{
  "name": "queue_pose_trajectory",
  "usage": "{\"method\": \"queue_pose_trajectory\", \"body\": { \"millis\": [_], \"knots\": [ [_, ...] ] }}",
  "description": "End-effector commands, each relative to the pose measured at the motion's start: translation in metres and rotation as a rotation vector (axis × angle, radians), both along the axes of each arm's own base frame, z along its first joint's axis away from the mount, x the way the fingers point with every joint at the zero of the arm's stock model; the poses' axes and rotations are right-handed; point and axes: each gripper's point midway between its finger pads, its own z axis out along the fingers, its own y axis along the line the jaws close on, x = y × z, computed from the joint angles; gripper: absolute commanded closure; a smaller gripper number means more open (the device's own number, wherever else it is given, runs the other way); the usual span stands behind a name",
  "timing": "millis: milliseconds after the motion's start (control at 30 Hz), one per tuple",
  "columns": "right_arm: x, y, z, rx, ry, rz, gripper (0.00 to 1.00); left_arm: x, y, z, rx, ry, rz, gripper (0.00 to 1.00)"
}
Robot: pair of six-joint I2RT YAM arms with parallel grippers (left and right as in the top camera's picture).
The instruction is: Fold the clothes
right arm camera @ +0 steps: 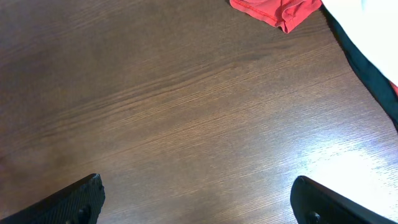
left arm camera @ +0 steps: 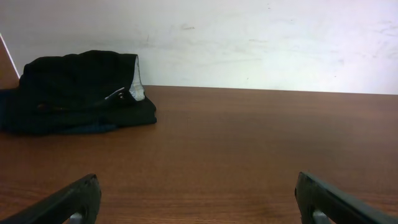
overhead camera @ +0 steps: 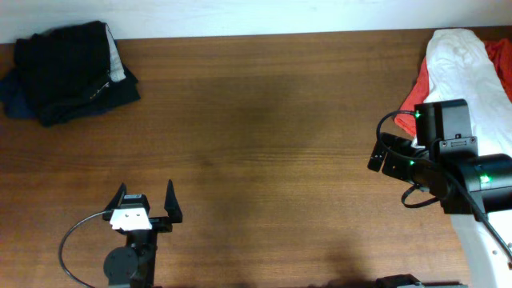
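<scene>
The left gripper (overhead camera: 146,192), low in the overhead view, stands wide open and empty. The right gripper (right arm camera: 196,186), at the right side, is also spread with nothing in it. The clothes (overhead camera: 68,68) lie bunched in the upper left corner, grey lining (overhead camera: 117,60) showing, on top of a navy piece (overhead camera: 14,102). I'd say no fold is in hand; next, the left arm must reach up-left and drag them clear. The pile hugs the table (overhead camera: 264,144) edges, but the middle offers broad bare wood.
</scene>
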Motion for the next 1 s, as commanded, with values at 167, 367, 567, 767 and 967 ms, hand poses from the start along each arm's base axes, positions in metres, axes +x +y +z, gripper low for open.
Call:
{"method": "queue_pose_trajectory", "body": {
  "millis": [167,367,567,767,967],
  "knots": [
    [-0.004,-0.006,0.005,-0.022,-0.02,-0.015,0.01,0.0,0.001,-0.002,-0.006,0.006,0.005,0.01],
    [-0.019,-0.012,0.018,-0.032,-0.258,-0.027,0.01,0.0,0.001,-0.002,-0.006,0.006,0.005,0.01],
    [-0.027,-0.012,-0.024,-0.025,-0.525,0.0,0.01,0.0,0.001,-0.002,-0.006,0.006,0.005,0.01],
    [-0.016,-0.014,-0.062,-0.023,-0.784,-0.001,0.01,0.0,0.001,-0.002,-0.006,0.006,0.005,0.01],
    [-0.005,-0.014,-0.071,-0.001,-0.986,0.001,0.01,0.0,0.001,-0.002,-0.006,0.006,0.005,0.01]
  ]
}}
